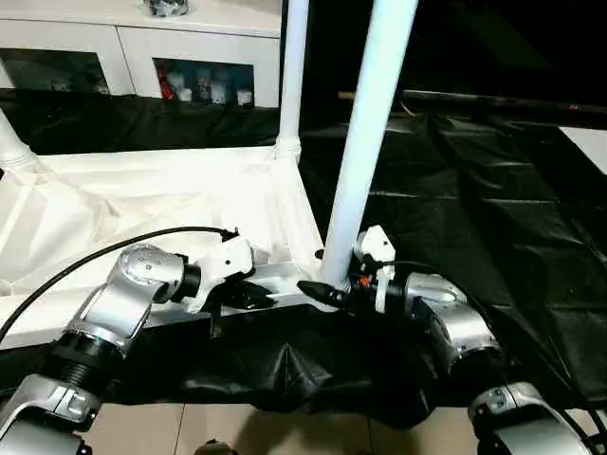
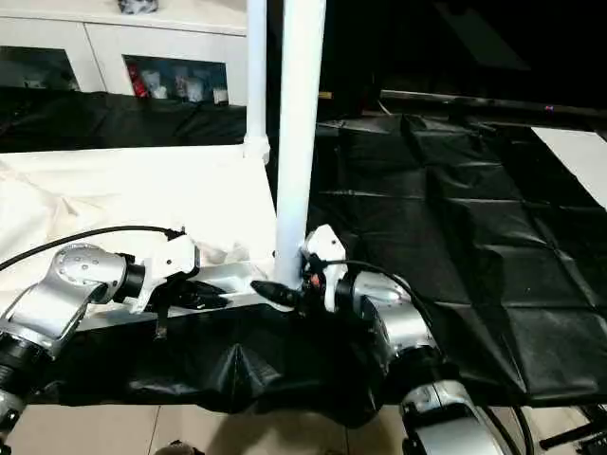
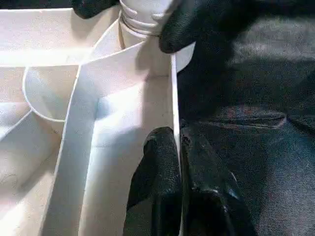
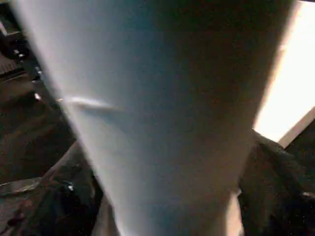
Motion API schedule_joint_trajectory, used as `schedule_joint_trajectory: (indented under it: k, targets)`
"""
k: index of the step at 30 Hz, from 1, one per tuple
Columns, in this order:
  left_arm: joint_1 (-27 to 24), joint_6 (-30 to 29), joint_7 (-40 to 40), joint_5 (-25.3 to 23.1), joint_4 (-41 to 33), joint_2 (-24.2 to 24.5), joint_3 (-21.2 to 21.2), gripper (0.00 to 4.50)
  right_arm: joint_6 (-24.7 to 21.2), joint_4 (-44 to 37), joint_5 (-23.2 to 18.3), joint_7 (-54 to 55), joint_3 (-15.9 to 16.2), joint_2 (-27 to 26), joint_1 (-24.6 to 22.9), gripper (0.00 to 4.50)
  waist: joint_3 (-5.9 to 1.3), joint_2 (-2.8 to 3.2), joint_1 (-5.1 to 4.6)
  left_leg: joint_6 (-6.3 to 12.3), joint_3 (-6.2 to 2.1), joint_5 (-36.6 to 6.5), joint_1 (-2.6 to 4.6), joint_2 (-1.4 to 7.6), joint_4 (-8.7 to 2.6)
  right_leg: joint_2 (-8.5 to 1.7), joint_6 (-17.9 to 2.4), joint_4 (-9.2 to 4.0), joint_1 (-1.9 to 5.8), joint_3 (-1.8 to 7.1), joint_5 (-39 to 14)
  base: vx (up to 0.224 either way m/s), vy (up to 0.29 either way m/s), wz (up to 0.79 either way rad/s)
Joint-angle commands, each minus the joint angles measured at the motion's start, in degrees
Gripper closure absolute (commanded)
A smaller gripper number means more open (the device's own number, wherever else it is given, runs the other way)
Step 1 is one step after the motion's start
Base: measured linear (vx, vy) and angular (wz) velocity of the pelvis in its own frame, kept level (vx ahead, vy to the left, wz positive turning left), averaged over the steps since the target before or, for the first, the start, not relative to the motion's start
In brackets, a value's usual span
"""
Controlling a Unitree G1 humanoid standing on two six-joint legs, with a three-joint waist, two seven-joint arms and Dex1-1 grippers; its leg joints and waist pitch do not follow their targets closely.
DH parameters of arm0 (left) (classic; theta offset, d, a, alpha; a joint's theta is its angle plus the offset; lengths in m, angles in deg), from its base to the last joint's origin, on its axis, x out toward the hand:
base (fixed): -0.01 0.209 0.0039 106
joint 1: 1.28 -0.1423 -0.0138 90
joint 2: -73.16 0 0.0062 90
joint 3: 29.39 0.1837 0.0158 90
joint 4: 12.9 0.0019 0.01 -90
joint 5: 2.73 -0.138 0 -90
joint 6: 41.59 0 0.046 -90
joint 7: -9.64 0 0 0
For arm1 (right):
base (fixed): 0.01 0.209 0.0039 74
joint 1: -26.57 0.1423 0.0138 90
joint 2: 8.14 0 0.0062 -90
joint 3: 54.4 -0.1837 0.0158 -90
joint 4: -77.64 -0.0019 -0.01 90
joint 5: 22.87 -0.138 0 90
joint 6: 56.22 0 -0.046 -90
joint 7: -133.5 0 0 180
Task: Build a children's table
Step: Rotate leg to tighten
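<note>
The children's table top (image 1: 142, 199) lies upside down on a black sheet, ribbed side up. One white leg (image 1: 370, 142) stands upright in its near right corner socket. A second leg (image 1: 292, 85) stands in the far right corner, and the base of a third (image 1: 11, 147) shows at the far left. My left gripper (image 3: 177, 135) is shut on the thin near rim wall (image 3: 173, 98), one finger on each side, just left of the near leg. My right gripper (image 1: 329, 287) is closed around the base of the near leg (image 4: 157, 123), its black fingers on both sides of it.
A white cabinet (image 1: 142, 57) with glass doors stands behind the table. The black sheet (image 1: 474, 209) spreads to the right, with a white panel (image 1: 590, 142) at its far edge. Floor tiles (image 1: 285, 431) show below the sheet's front edge. A black cable (image 1: 95, 256) arcs over my left arm.
</note>
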Motion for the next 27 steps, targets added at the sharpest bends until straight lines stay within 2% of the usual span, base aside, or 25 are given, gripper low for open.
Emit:
schedule_joint_trajectory:
  k: [1,2,5,8,14,15,17,19,20,21,23,27]
  targets:
    - [0.77,0.36,0.67,0.56,0.43,0.06,-0.85,4.49,0.12,1.17,0.42,0.71,-0.70,0.38,1.41,0.79,-3.82,0.43,0.28,-0.20,0.23,-15.82,0.61,0.28,-3.65,-3.18,-10.47,-4.79,2.68,2.44,-15.94,0.000,0.000,0.00]
    - [0.73,0.36,0.68,0.57,0.42,0.13,-0.87,4.50,0.10,1.23,0.43,0.60,-0.63,0.42,1.46,1.07,-3.79,0.32,0.20,-0.10,0.27,-15.86,0.55,0.25,-3.61,-3.15,-10.32,-4.83,2.67,2.44,-16.24,0.000,0.000,0.00]
    - [0.45,0.37,0.67,0.63,0.31,0.32,-1.00,4.50,0.53,1.75,0.77,0.69,-0.29,0.56,1.72,1.22,-3.80,0.39,0.24,0.06,0.26,-15.51,0.53,0.28,-3.62,-3.18,-10.15,-4.80,2.67,2.46,-16.02,0.000,0.000,0.00]
    - [0.21,0.27,0.60,0.66,0.20,0.47,-1.03,4.50,0.85,2.26,0.88,0.75,-0.21,0.51,1.94,1.57,-3.79,0.46,0.18,0.00,0.27,-15.65,0.61,0.32,-3.64,-3.16,-10.35,-4.79,2.56,2.44,-15.83,0.000,0.000,0.00]
    - [0.15,0.29,0.94,0.81,0.43,0.33,-1.24,4.50,1.39,3.23,1.11,1.29,0.09,-0.01,1.92,1.81,-3.80,0.49,0.15,0.08,0.31,-15.60,0.59,0.28,-3.62,-3.11,-10.55,-4.74,2.60,2.45,-15.31,0.000,0.000,0.00]
    - [0.20,0.29,1.14,0.80,0.52,0.25,-1.30,4.50,1.41,3.27,1.09,1.37,0.08,-0.09,1.90,1.81,-3.80,0.89,0.18,-0.04,0.26,-15.84,0.63,0.27,-3.62,-3.13,-10.46,-4.75,2.59,2.47,-15.69,0.000,0.000,0.00]
    - [0.72,-0.05,2.75,0.55,1.33,-0.48,-1.63,4.50,1.44,3.74,1.05,2.90,-0.23,-0.86,1.81,1.83,-3.81,0.67,0.09,-0.21,0.28,-16.04,0.63,0.25,-3.64,-3.10,-10.34,-4.83,2.59,2.47,-15.93,0.000,0.000,0.00]
    - [1.86,-0.84,6.30,-0.51,3.02,-1.81,-2.03,4.50,1.32,5.17,1.21,7.02,-1.05,-2.43,2.14,1.83,-3.71,0.60,-0.02,-0.51,0.27,-16.64,0.69,0.20,-3.72,-3.07,-9.99,-5.00,2.47,2.46,-17.34,0.000,0.000,0.00]
    - [3.01,-1.49,9.68,-1.15,4.50,-3.28,-2.63,4.50,1.21,6.75,1.49,11.62,-1.85,-3.97,2.66,1.83,-3.54,0.60,-0.12,-1.06,0.35,-17.53,0.97,0.17,-3.72,-3.09,-9.78,-5.21,2.10,2.51,-19.38,0.000,0.000,0.00]
    - [4.29,-2.21,13.13,-1.79,5.99,-4.89,-3.18,4.50,1.18,8.63,1.77,16.99,-2.81,-5.77,3.33,1.83,-3.56,0.60,-0.14,-1.77,0.17,-18.01,0.95,0.10,-3.79,-3.20,-9.28,-5.31,2.25,2.43,-21.32,0.000,0.000,0.00]
    - [5.06,-2.55,15.05,-2.38,6.69,-5.82,-3.22,4.50,0.94,9.78,1.72,20.22,-3.44,-7.03,3.82,1.83,-3.50,0.60,-0.09,-2.14,0.13,-18.58,1.15,0.17,-3.82,-3.31,-8.77,-5.58,2.02,2.45,-22.79,0.000,0.000,0.00]
    - [7.64,-4.50,21.91,-3.42,8.23,-10.44,-3.45,4.50,0.26,14.90,3.04,33.06,-4.24,-11.55,6.72,1.84,-3.64,0.50,-0.19,-2.34,0.06,-18.38,0.90,0.11,-3.87,-3.28,-8.07,-5.44,2.03,2.47,-22.29,0.000,0.000,0.00]
